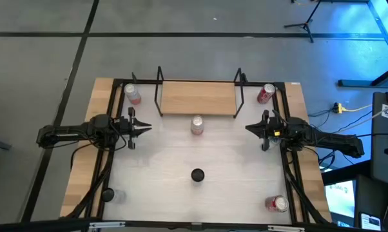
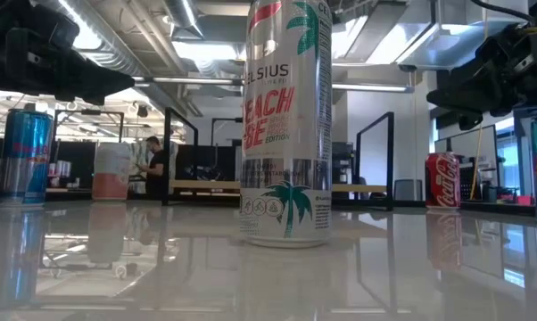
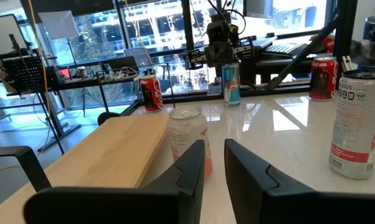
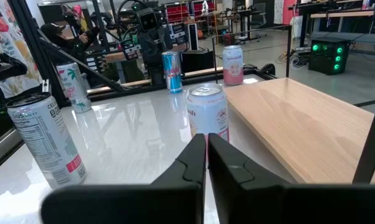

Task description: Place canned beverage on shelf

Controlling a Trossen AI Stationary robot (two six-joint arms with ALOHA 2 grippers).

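Note:
A pink-and-white can (image 1: 196,124) stands upright on the white table, just in front of the shelf (image 1: 197,96), a light-wood board with black rod uprights at the far middle. My left gripper (image 1: 145,127) hovers to the can's left, fingers a narrow gap apart with nothing between them (image 3: 214,155). My right gripper (image 1: 249,127) hovers to the can's right, shut and empty (image 4: 206,155). Both point level at the can (image 3: 189,140) (image 4: 207,112). A tall white Celsius can (image 1: 197,174) stands upright at the table's middle, nearer the front.
Other cans stand at the table's corners: a pink one far left (image 1: 133,94), a red one far right (image 1: 265,93), a red one near right (image 1: 277,203), a white one near left (image 2: 23,156). People and desks show in the room beyond.

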